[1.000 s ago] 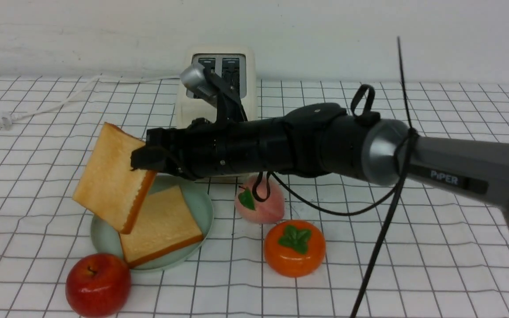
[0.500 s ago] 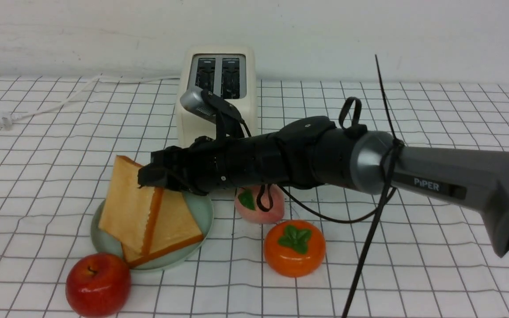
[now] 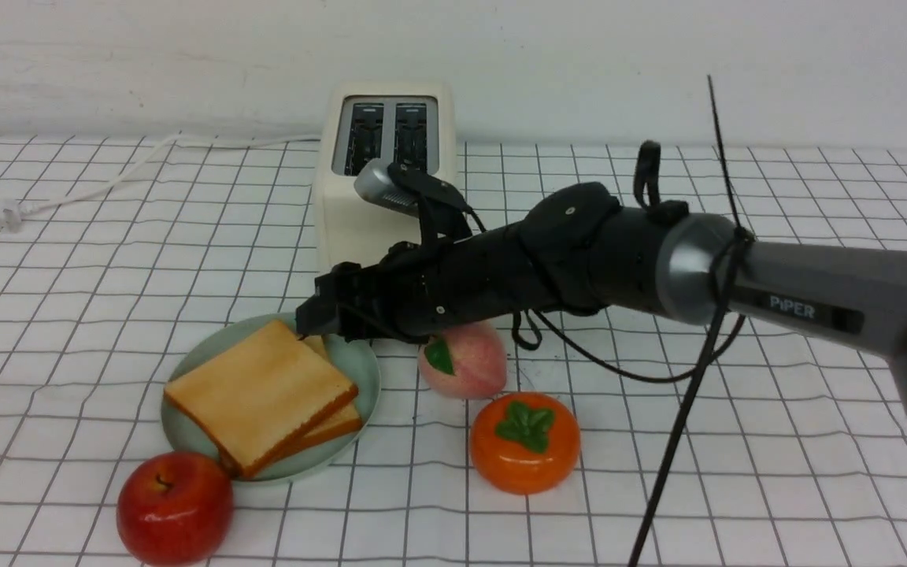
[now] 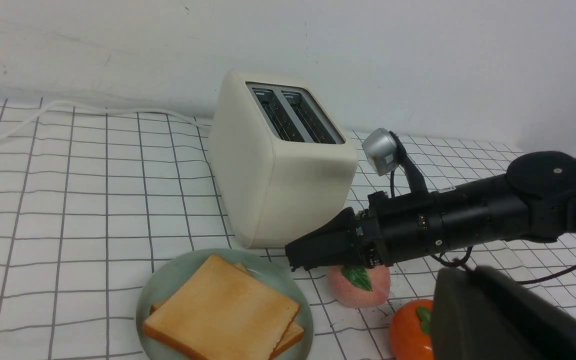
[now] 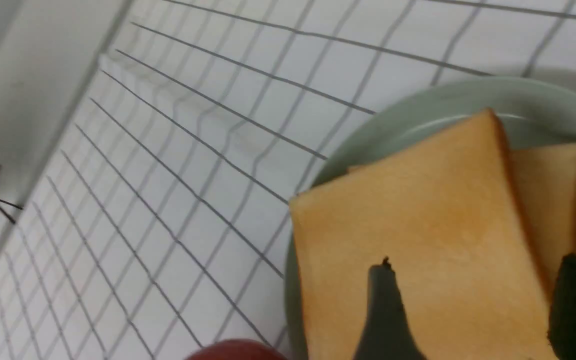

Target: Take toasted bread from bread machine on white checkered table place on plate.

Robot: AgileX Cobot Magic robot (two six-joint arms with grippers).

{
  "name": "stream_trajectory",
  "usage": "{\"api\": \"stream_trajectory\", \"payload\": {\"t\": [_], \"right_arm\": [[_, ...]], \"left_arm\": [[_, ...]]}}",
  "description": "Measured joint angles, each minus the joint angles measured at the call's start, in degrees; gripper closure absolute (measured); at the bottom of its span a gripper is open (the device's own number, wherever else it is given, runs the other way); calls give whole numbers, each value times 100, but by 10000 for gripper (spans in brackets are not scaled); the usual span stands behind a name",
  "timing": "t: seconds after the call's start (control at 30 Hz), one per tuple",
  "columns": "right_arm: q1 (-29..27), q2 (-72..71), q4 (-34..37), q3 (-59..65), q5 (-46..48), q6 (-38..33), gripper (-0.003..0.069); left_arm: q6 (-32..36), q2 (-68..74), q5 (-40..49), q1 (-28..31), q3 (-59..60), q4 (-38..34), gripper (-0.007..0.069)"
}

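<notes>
Two slices of toasted bread lie stacked on the plate [image 3: 365, 368]. The top slice [image 3: 260, 394] lies flat over the lower one [image 3: 341, 421], which peeks out at the right. My right gripper [image 3: 308, 315] hangs open just above the plate's far rim, holding nothing. In the right wrist view its dark fingers [image 5: 385, 310] stand apart over the top slice [image 5: 418, 225]. The bread machine [image 3: 386, 173] stands behind on the white checkered table [image 3: 68, 299], both slots dark. My left gripper [image 4: 455, 290] is a blurred dark shape, shut, off to the right of the plate [image 4: 168, 285].
A red apple [image 3: 174, 508] touches the plate's near rim. A peach [image 3: 465, 358] and an orange persimmon [image 3: 524, 441] sit right of the plate, under my right arm. The toaster's white cord [image 3: 107, 177] runs left to a plug [image 3: 5, 214]. A black cable [image 3: 682, 425] dangles from the arm.
My right gripper lowered the tilted slice onto the plate, opened and let go. The slice now lies flat on the other one, and the gripper has drawn back to the right.
</notes>
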Motion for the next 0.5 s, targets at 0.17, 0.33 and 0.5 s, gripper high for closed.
{"api": "stream_trajectory", "payload": {"t": [0.17, 0.33, 0.5], "right_arm": [[0, -372, -1503, 0, 238, 1157, 255], [0, -1159, -3046, 0, 1228, 2228, 304], [0, -2321, -4594, 0, 2653, 3074, 488]], "left_arm": [[0, 0, -69, 0, 0, 0, 632], [0, 0, -88, 0, 0, 0, 632], [201, 0, -112, 0, 0, 0, 637]]}}
